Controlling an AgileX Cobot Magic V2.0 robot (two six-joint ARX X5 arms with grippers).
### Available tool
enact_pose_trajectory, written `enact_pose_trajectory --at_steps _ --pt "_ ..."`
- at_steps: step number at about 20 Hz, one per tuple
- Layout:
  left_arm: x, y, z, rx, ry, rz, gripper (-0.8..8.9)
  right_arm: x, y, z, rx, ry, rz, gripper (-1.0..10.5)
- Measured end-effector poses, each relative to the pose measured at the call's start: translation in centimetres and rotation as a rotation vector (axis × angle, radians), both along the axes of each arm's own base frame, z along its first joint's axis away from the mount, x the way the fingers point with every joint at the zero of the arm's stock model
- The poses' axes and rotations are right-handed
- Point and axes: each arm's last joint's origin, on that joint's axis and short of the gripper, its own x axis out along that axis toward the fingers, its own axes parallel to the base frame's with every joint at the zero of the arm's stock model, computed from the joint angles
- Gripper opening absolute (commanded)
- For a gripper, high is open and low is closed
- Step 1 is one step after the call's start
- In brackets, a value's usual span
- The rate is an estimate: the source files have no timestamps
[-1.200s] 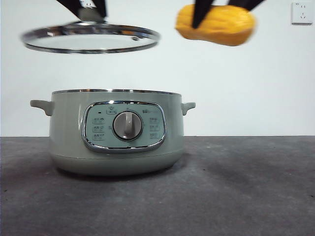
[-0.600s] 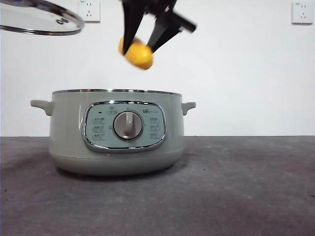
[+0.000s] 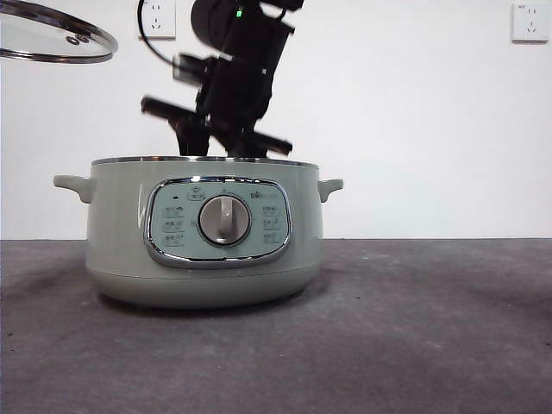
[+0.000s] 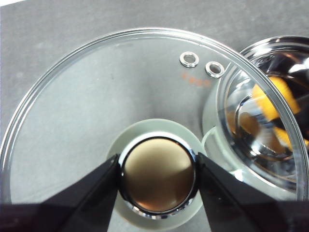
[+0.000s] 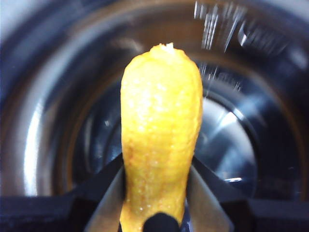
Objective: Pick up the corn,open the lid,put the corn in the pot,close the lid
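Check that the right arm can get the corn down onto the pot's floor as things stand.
Probably yes. The left gripper holds the lid high and off to the side, so the pot is open. The right gripper holds the corn inside the bare inner bowl.

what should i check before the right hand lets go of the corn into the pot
1. Lid clear of the opening: ok, held high and off to one side.
2. Left hand gripping the lid knob: ok.
3. Right hand holding the corn: ok, jaws on both sides.
4. Corn inside the pot opening: ok, shiny bowl behind it.
5. Pot interior free of other items: cannot tell, blurred.
6. Drop height to the bottom: cannot tell.
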Motion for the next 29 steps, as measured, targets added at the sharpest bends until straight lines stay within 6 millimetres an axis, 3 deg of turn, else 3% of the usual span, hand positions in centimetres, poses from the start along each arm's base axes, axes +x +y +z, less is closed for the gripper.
enact_pose_trajectory --at_steps 3,10,11,13,17,20,22,26,27,29 --pt "0.1 -0.1 0.1 -0.021 -0.01 -0.019 -0.09 0.2 0.2 -1.4 -0.029 0.032 0.0 -0.1" --pt "0.1 -0.1 0.1 -0.024 -0.015 -0.021 -0.09 -0.1 0.0 -1.6 -0.038 0.077 0.011 0.1" --pt "0.1 -0.1 0.1 -0.024 -0.016 -0.021 -0.09 -0.1 0.0 -1.7 -0.04 0.085 0.007 1.3" --pt "0.2 -0.1 0.1 -0.037 -0.015 -0.033 -0.09 -0.3 -0.1 -1.7 -0.053 0.101 0.005 5.0" --pt "1.4 -0.4 -0.7 -0.059 0.016 -0.056 -0.09 -0.4 0.0 -1.0 -0.067 0.085 -0.003 5.4" --pt "2.1 -0.4 -1.2 -0.059 0.037 -0.057 -0.09 -1.2 0.1 2.6 -0.1 0.018 -0.02 5.4" --pt "2.4 -0.6 -1.4 -0.059 0.044 -0.062 -0.09 -2.6 -1.2 6.3 -0.129 0.02 -0.012 5.1" --pt "4.1 -2.0 -2.7 -0.056 0.082 -0.106 -0.09 -5.6 -4.4 13.1 -0.099 -0.107 -0.046 0.4" --pt "4.6 -2.6 -3.1 -0.054 0.096 -0.126 -0.09 -6.7 -5.4 15.1 -0.064 -0.146 -0.051 -0.1" --pt "5.5 -3.9 -3.9 -0.05 0.117 -0.163 -0.09 -9.1 -7.6 18.5 -0.038 -0.235 -0.081 -0.1"
